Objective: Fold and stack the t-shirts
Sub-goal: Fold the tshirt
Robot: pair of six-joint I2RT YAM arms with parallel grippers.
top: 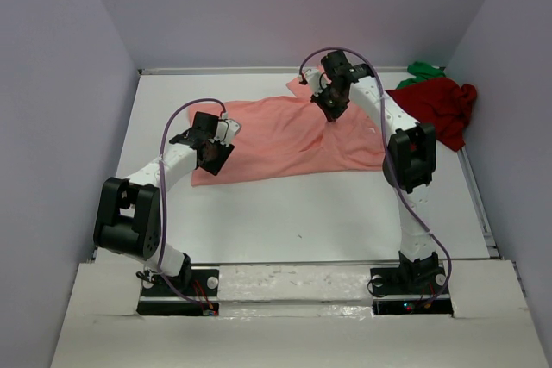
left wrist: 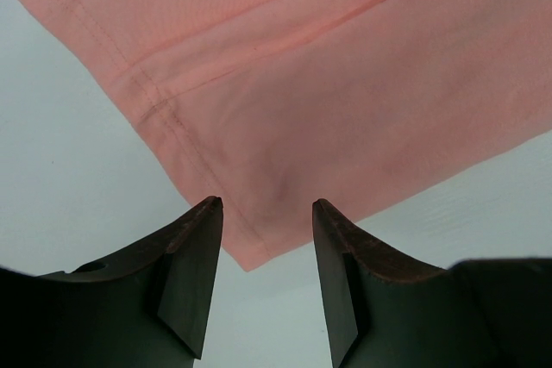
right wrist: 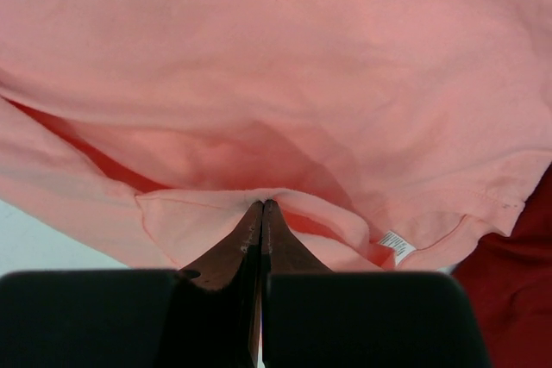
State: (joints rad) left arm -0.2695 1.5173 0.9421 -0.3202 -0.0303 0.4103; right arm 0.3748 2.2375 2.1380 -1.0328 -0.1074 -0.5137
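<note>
The salmon-pink t-shirt [top: 285, 140] lies spread across the middle of the table. My right gripper [top: 330, 112] is shut on a fold of its far edge; in the right wrist view the jaws [right wrist: 262, 204] pinch the pink cloth [right wrist: 259, 58] near the white label [right wrist: 396, 246]. My left gripper [top: 211, 154] is open over the shirt's near-left corner; that corner [left wrist: 250, 252] lies between the open fingertips [left wrist: 266, 204]. The dark red t-shirt [top: 440, 109] lies crumpled at the far right, also in the right wrist view [right wrist: 509, 299]. The green t-shirt [top: 424, 69] shows as a small crumple behind it.
White walls close in the table on the left, back and right. A raised rail [top: 479, 191] runs along the right edge. Bare white table surface [top: 302, 221] lies between the pink shirt and the arm bases.
</note>
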